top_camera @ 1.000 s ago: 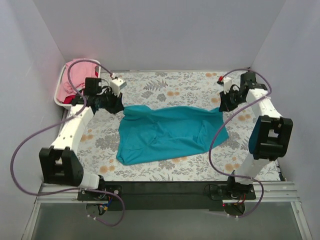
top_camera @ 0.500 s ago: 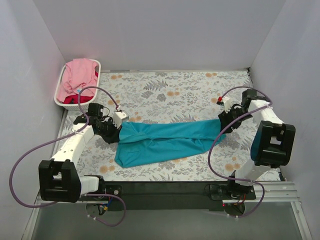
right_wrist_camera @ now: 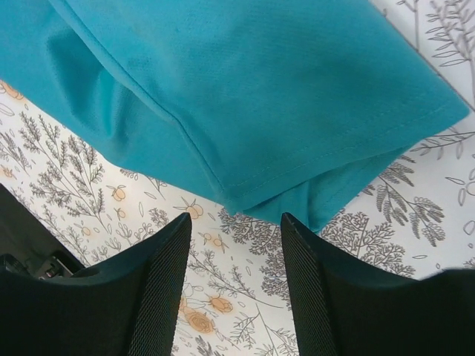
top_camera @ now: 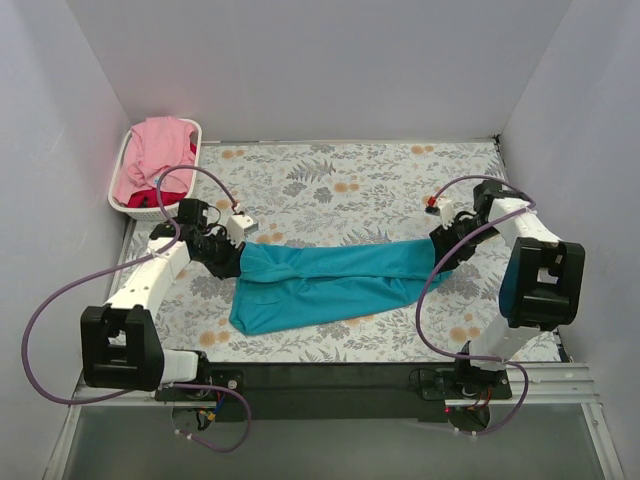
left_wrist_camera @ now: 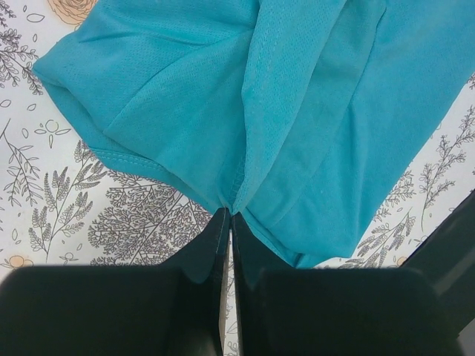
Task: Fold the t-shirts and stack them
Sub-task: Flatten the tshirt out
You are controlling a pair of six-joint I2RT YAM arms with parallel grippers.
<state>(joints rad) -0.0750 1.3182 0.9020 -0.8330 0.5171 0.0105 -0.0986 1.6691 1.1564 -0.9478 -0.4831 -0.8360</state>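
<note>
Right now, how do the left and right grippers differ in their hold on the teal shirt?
The left gripper is shut, pinching a fold of the teal t-shirt; the right gripper is open, fingers apart, the hem unclamped at their tips. The left gripper is at the shirt's left end, the right gripper at its right end. Both sit low at the shirt's edge.

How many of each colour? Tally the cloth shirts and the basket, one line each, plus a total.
Teal cloth t-shirt: 1
Pink cloth shirt: 1
Red cloth shirt, mostly hidden: 1
White slatted plastic basket: 1
Total: 4
</note>
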